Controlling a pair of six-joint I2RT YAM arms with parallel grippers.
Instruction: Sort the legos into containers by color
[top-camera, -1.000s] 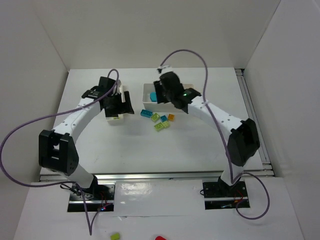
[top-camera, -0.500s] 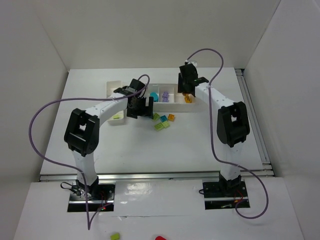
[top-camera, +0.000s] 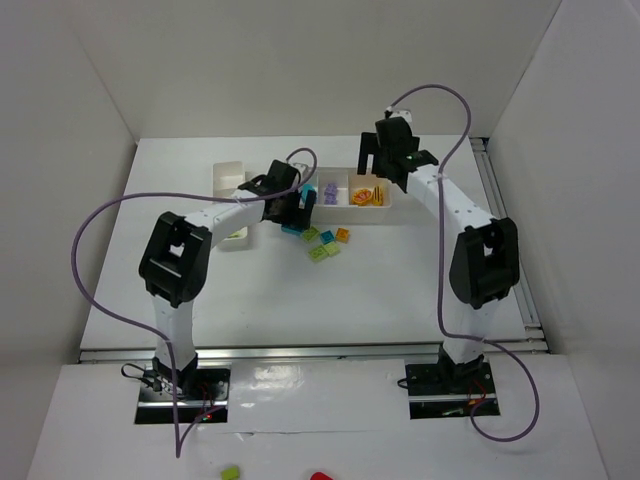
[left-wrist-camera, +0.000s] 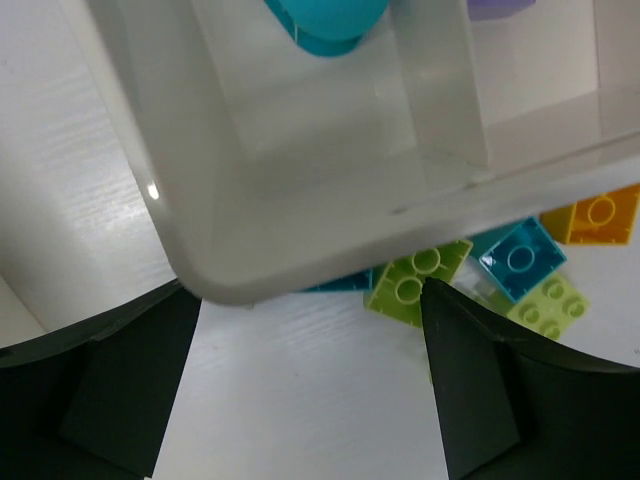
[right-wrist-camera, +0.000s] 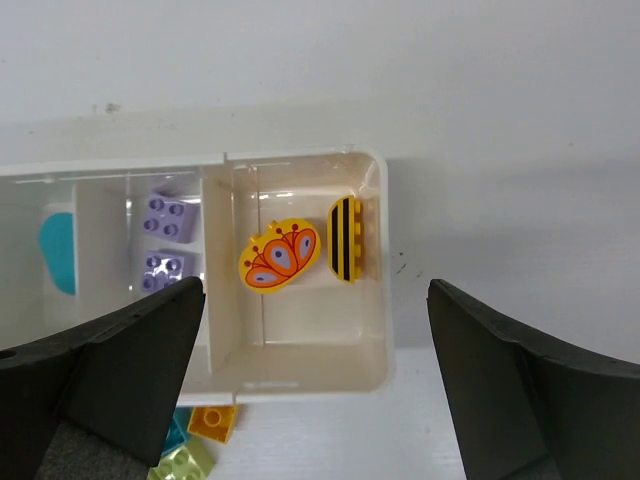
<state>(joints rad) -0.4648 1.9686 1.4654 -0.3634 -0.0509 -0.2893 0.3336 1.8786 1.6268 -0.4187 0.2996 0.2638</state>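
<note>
The long white three-compartment tray (top-camera: 340, 207) holds a teal piece (right-wrist-camera: 58, 252), two purple bricks (right-wrist-camera: 167, 215) and, in its right end, a rounded yellow-orange piece (right-wrist-camera: 280, 255) beside a striped yellow one (right-wrist-camera: 346, 238). My right gripper (right-wrist-camera: 315, 380) hangs open above that right end, holding nothing. In front of the tray lie loose legos: lime (left-wrist-camera: 418, 278), teal (left-wrist-camera: 520, 258), orange (left-wrist-camera: 600, 213) and pale lime (left-wrist-camera: 548, 305). My left gripper (left-wrist-camera: 310, 400) stands open and empty over the table at the tray's near-left corner (left-wrist-camera: 215, 285), its right finger (left-wrist-camera: 480, 390) close to the lime brick.
The small narrow white tray (top-camera: 228, 176) stands left of the long one, partly under my left arm, with a lime brick (top-camera: 236, 235) at its near end. The loose bricks (top-camera: 322, 245) cluster mid-table. White walls close the back and sides.
My left arm swung right, from the small tray to the long tray's near-left corner. My right gripper moved from the tray's left end to its right end and opened wide.
</note>
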